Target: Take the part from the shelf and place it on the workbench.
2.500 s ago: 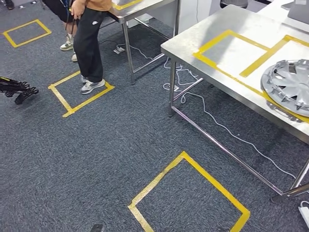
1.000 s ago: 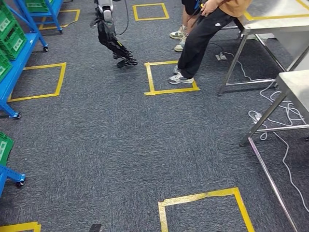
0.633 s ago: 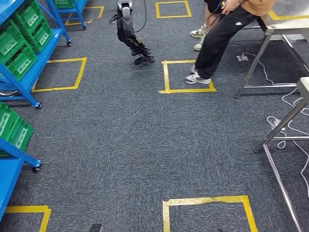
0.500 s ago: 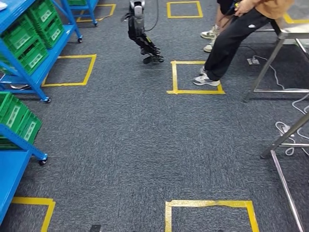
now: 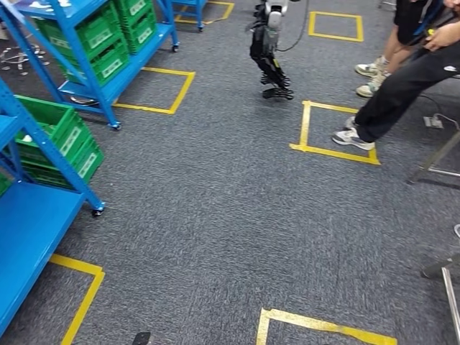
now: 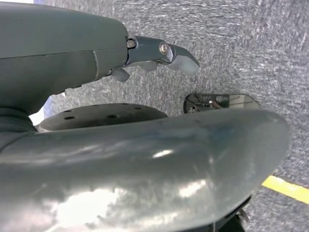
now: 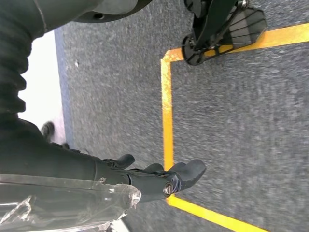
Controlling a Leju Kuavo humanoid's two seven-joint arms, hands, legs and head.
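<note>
Head view: blue shelf point(image 5: 32, 215) units stand at the left on grey carpet point(image 5: 217, 215), carrying green crates point(image 5: 60, 140); further green crates point(image 5: 108, 39) sit on a second blue rack behind. Yellow tape squares point(image 5: 157, 90) mark the floor. Another robot's dark legs point(image 5: 269, 54) stand near the top centre, and a seated person's legs point(image 5: 396, 93) extend from the right, one shoe point(image 5: 352, 138) on a taped square. The part to be fetched cannot be identified among the shelves. Left wrist view: the left robot hand point(image 6: 160, 53) hangs above the carpet, fingers extended, holding nothing. Right wrist view: the right robot hand point(image 7: 164, 176) likewise extends its fingers, empty, above a yellow tape line point(image 7: 167, 111).
</note>
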